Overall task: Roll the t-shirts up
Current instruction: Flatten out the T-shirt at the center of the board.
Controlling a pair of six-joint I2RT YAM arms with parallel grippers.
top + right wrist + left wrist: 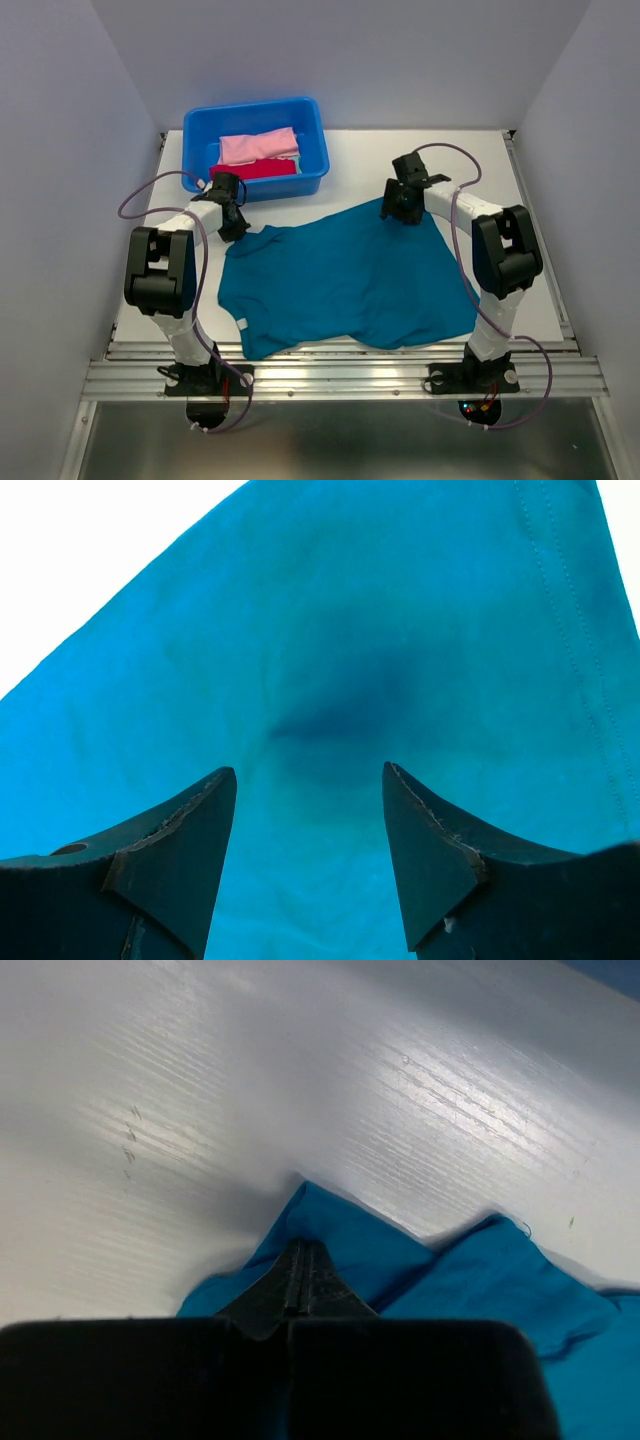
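Teal t-shirt [340, 280] lies spread flat across the middle of the white table [480, 160], seen from overhead, its collar end toward the left. At the far left sits a blue tub [280, 186] holding a pink bundle [258, 146] with a red bundle [255, 169] on its near side. The left gripper [232, 215] is down at the shirt's far-left corner, just near of the tub, and the right gripper [398, 210] is over the far-right corner. From the left wrist, the left gripper [303, 1250] has its jaws pressed together on a raised fold of the teal cloth [480, 1270], which bunches up on either side of the tips, with bare table [250, 1080] beyond. From the right wrist, the right gripper [308, 772] has its jaws standing apart with nothing between them, and the shirt [330, 630] fills the view below, a stitched hem running along its right edge.
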